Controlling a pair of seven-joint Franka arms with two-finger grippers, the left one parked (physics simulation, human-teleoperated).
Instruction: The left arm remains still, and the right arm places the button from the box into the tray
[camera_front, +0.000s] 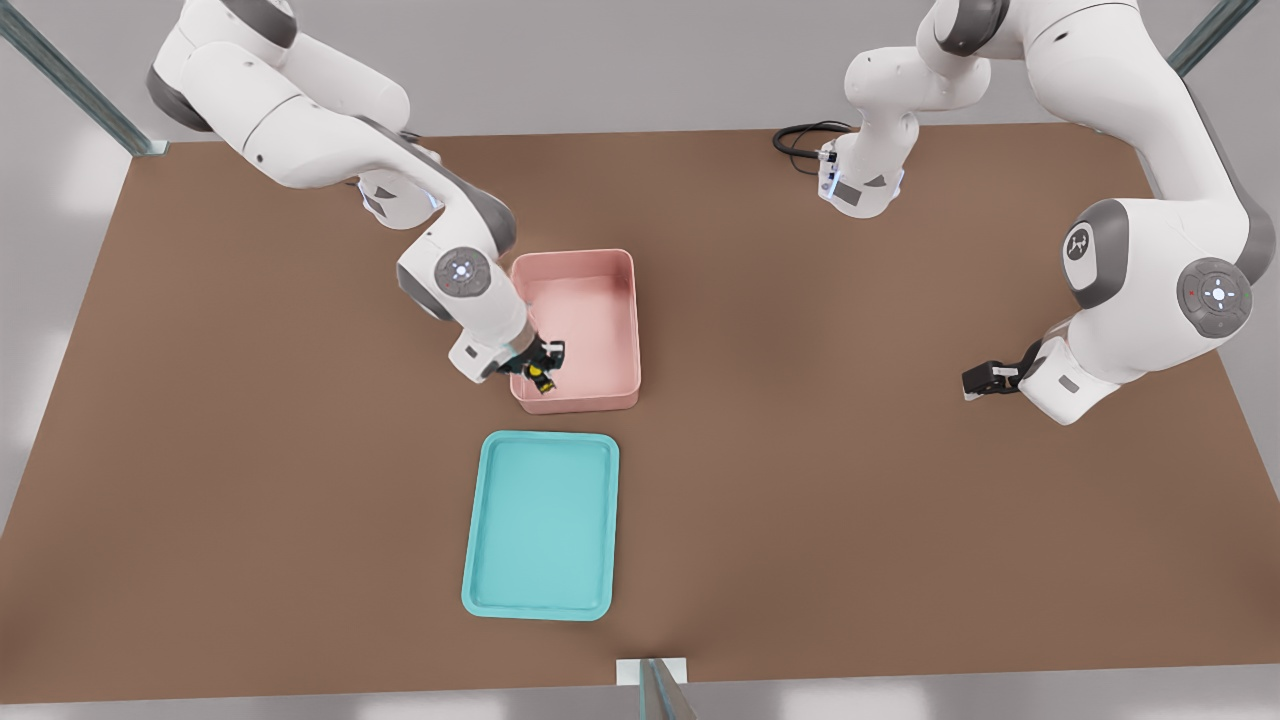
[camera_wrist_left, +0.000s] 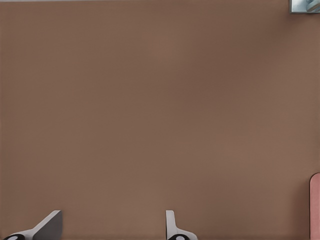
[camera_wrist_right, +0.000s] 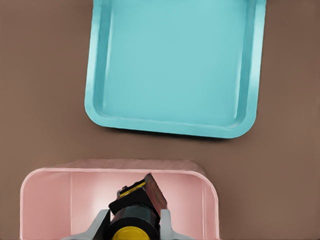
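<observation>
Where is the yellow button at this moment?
In the front view, the button is between the fingers of the gripper, above the pink box at its end nearest the teal tray.

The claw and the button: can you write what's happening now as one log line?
claw: above box, at the end nearest the tray | button: between fingers, apparently gripped | tray: holds nothing | step: button not yet over tray
</observation>
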